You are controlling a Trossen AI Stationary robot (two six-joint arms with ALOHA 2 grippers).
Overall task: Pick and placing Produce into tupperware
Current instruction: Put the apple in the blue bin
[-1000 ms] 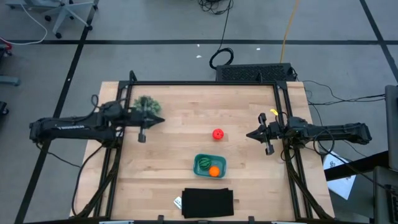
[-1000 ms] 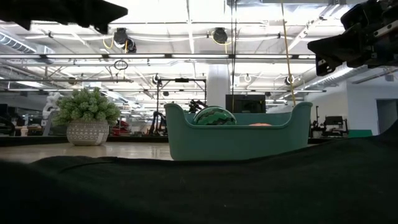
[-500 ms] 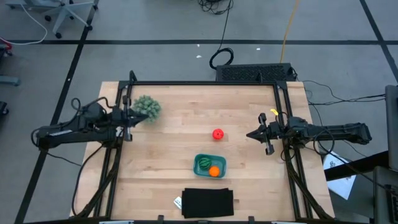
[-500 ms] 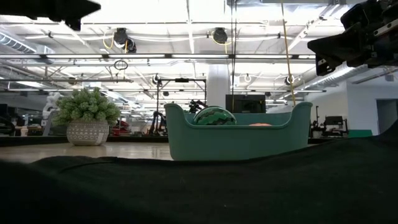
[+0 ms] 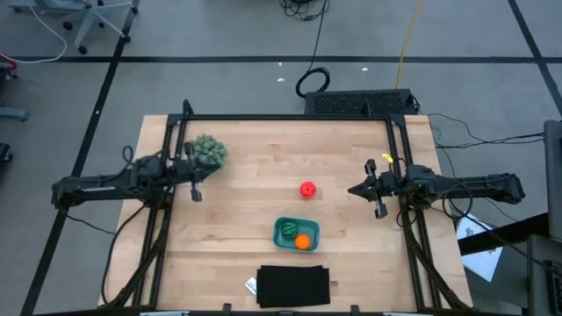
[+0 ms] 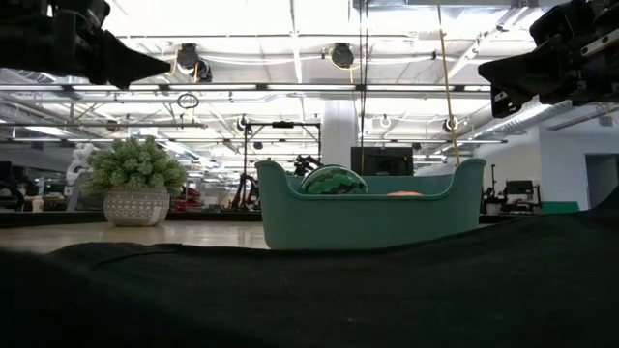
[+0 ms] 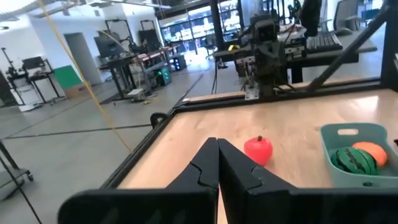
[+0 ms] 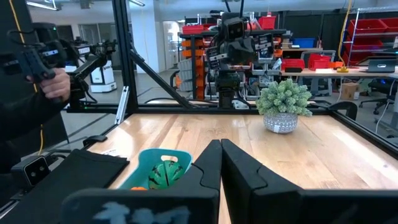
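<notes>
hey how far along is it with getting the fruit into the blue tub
Done: the watermelon piece and the orange piece lie inside the teal tub. In hand: nothing; the left hand near the potted plant and the right hand at the table's right edge are both shut and hold nothing. Left: the red piece sits on the bare table, beside the tub.

Teal tupperware tub [image 5: 297, 233], rectangular with rounded corners, upright near the table's front edge. Inside it we find the striped green watermelon piece [image 5: 288, 232] and, touching it, the orange piece [image 5: 302, 241]; in the low view only their tops clear the rim. The red piece [image 5: 307, 189] rests alone on the bare wood, outside the tub and farther back from it
</notes>
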